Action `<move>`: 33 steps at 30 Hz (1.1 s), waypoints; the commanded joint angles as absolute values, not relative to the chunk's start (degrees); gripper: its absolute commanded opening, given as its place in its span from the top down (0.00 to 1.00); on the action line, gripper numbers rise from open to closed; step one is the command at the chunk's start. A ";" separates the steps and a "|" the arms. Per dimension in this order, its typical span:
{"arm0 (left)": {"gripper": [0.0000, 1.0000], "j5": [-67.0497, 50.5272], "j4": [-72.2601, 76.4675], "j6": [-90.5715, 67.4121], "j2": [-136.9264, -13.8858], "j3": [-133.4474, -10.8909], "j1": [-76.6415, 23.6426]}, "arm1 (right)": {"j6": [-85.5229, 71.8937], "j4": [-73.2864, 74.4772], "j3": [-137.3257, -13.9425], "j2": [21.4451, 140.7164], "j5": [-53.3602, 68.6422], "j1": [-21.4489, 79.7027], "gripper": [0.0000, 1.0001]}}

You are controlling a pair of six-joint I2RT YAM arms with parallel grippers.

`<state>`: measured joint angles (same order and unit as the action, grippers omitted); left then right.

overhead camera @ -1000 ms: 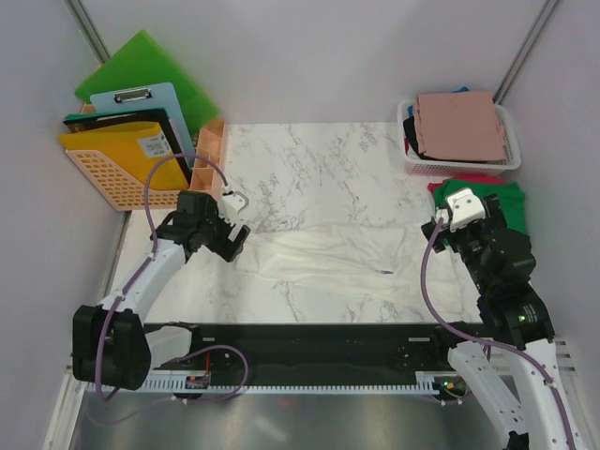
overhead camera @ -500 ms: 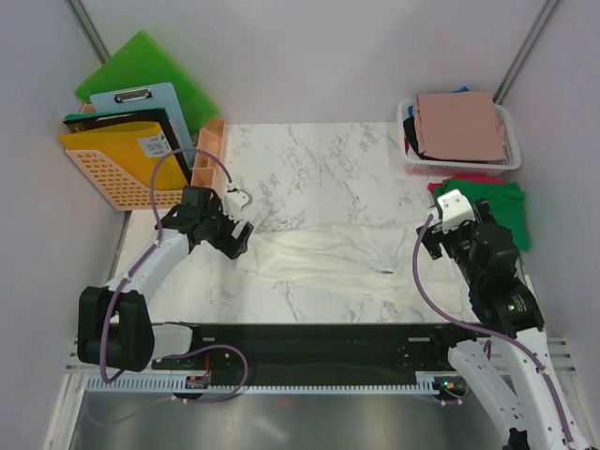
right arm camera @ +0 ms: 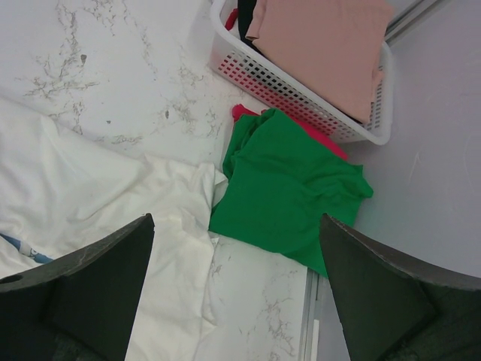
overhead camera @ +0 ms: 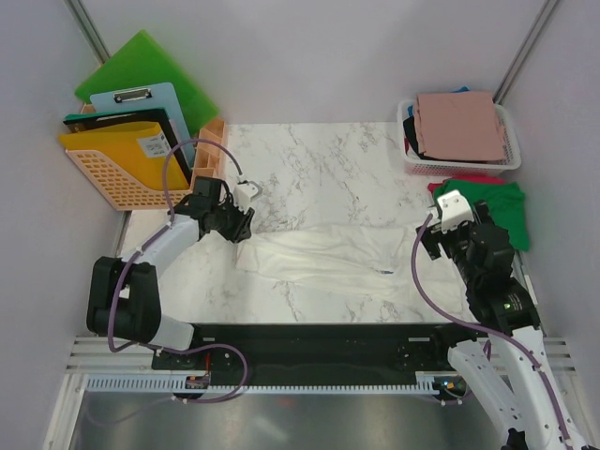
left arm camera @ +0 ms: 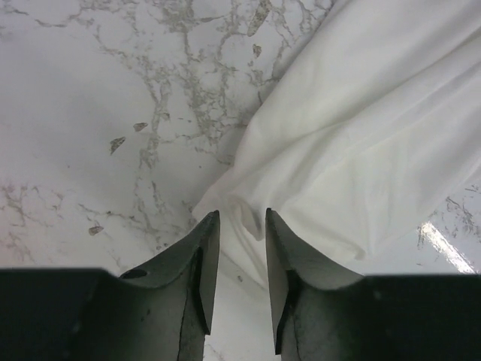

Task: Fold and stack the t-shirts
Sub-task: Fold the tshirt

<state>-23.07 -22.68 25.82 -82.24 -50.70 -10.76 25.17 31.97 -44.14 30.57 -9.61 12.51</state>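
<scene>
while the left gripper (left arm camera: 239,218) is hanging low over the white marble tabletop (left arm camera: 83,105), its two dark fingers (left arm camera: 197,259) are standing only narrowly apart at the bottom centre of the left wrist view. a small fold at the edge of the cream-white cloth t-shirt (left arm camera: 361,143) is showing in the gap between them; whether they are pinching it, i cannot tell. the shirt is spreading from that fold up to the upper right of the frame. in the top view it is lying rumpled and stretched sideways across the middle of the table, between the two arms.

the right gripper (right arm camera: 237,219) is hovering with its fingers spread wide at the lower corners of the right wrist view, holding nothing. below it, the crumpled green cloth t-shirt (right arm camera: 289,184) is lying at centre right, its edge touching the cream-white one. a strip of a red t-shirt (right arm camera: 242,113) is peeking out from under the green one. at the top, the white plastic mesh basket (right arm camera: 297,98) is holding a folded dusty-pink t-shirt (right arm camera: 327,41) on top of darker cloth.
</scene>
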 commanded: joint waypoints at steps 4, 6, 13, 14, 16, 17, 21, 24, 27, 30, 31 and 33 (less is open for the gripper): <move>0.58 -25.58 -24.60 25.31 -83.23 -53.00 -12.39 | 23.56 28.30 -43.16 30.85 -11.60 11.95 0.02; 0.50 -25.40 -24.96 25.31 -82.97 -52.47 -12.39 | 23.12 28.04 -42.89 31.29 -11.34 11.78 0.02; 0.51 -25.05 -24.87 25.66 -82.35 -50.63 -12.48 | 23.03 27.16 -42.27 31.55 -11.25 11.51 0.02; 0.52 -25.05 -24.96 25.66 -82.79 -50.63 -12.48 | 23.20 27.16 -42.36 31.55 -11.42 11.51 0.02; 0.54 -25.05 -24.96 25.49 -83.58 -50.71 -12.48 | 23.38 27.25 -42.63 31.55 -11.60 11.60 0.02; 0.56 -25.22 -25.05 25.49 -84.54 -50.89 -12.48 | 23.55 27.16 -42.63 31.47 -12.04 11.51 0.02; 0.54 -25.23 -25.57 25.14 -86.22 -51.42 -12.74 | 23.82 27.16 -42.80 31.38 -12.30 11.60 0.02; 0.52 -25.14 -25.84 25.14 -86.40 -51.50 -12.92 | 23.91 27.07 -42.63 31.38 -12.13 11.51 0.02; 0.80 -25.22 -25.84 25.40 -86.14 -51.50 -12.83 | 23.91 26.98 -42.28 31.29 -11.95 11.51 0.02; 0.98 -25.05 -25.84 24.96 -85.52 -51.33 -12.92 | 23.82 26.98 -42.01 31.38 -11.69 11.60 0.02; 0.98 -25.14 -25.84 24.87 -84.82 -51.33 -12.92 | 23.73 27.07 -41.84 31.38 -11.78 11.60 0.02; 0.98 -25.22 -25.75 24.79 -84.03 -50.89 -12.92 | 23.73 26.98 -41.75 31.20 -11.51 11.51 0.02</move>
